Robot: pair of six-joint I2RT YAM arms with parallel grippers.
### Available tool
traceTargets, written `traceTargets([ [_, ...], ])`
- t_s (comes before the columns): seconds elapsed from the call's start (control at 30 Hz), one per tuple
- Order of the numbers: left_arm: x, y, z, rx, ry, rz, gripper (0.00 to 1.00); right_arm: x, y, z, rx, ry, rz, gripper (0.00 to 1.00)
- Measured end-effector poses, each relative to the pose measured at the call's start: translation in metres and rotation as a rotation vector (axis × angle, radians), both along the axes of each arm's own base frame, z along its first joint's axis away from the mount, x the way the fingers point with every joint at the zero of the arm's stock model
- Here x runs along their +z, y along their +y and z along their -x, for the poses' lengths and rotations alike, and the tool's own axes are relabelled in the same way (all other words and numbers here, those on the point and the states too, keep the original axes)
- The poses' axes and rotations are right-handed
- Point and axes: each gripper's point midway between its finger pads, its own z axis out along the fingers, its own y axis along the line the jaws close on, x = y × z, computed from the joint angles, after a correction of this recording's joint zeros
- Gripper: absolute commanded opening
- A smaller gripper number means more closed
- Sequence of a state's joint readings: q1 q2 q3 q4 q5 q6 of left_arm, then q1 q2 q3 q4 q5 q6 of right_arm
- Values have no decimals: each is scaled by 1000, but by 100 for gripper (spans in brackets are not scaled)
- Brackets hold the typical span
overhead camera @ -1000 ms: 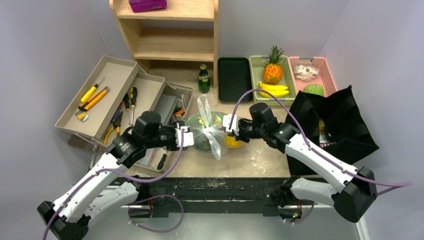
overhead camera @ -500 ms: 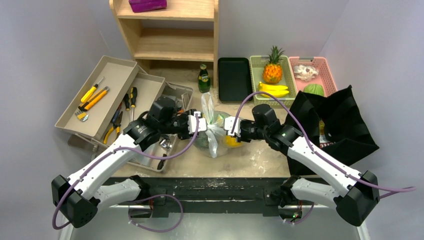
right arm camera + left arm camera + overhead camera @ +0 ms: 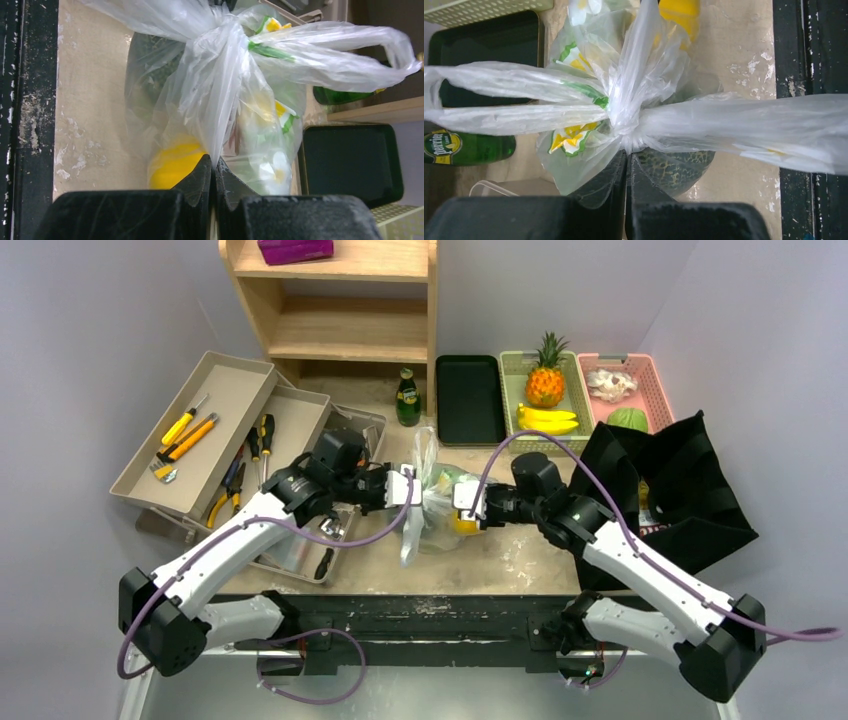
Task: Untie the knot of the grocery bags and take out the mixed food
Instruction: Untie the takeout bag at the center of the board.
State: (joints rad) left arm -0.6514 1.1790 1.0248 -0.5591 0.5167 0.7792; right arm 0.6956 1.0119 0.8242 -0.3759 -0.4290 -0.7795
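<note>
The see-through plastic grocery bag [image 3: 432,505] sits mid-table with its knot [image 3: 626,131] tied and its two handle tails spread to the back and front. Inside it I see mixed food: a netted green melon [image 3: 674,167], a yellow citrus [image 3: 172,160] and a flower-printed packet [image 3: 272,167]. My left gripper [image 3: 412,487] reaches in from the left, and in the left wrist view it [image 3: 628,152] is shut on the plastic just under the knot. From the right, my right gripper [image 3: 458,508] is shut on a fold of the bag [image 3: 214,162]. The black cloth bag [image 3: 680,480] lies open at the right.
Tan trays of yellow-handled tools [image 3: 200,430] lie left. A wooden shelf [image 3: 340,330] stands behind, with a green bottle [image 3: 407,398] and a flat black tray [image 3: 468,398] beside it. At the back right are a green basket [image 3: 512,390] with pineapple and bananas and a pink basket [image 3: 655,380].
My left arm has swung right to the bag, and its open gripper has shut on the plastic at the knot. The bag's tails shifted. The right gripper kept its hold.
</note>
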Motion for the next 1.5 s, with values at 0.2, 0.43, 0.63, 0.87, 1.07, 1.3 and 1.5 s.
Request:
traceTargets([
  [0.2, 15, 30, 15, 60, -86, 42, 0, 11, -25, 9, -40, -56, -3, 0],
  [0.43, 38, 63, 1, 218, -157, 104, 0, -13, -87, 5, -209, -4, 86, 0],
  [0.63, 35, 20, 12, 113, -35, 89, 46, -28, -83, 8, -183, 74, 114, 0],
  [0.87, 59, -25, 9, 21, 26, 103, 65, -27, -81, 13, -150, 76, 114, 0],
  [1.07, 77, -57, -16, 23, 49, 132, 69, -24, -74, 18, -134, 97, 86, 33],
  [1.3, 43, -77, -18, 23, 90, 89, 68, -23, -71, 20, -253, 281, 48, 56],
  [1.5, -1, -65, -10, 40, 154, 17, 66, 12, -63, 8, -411, 378, -89, 59],
])
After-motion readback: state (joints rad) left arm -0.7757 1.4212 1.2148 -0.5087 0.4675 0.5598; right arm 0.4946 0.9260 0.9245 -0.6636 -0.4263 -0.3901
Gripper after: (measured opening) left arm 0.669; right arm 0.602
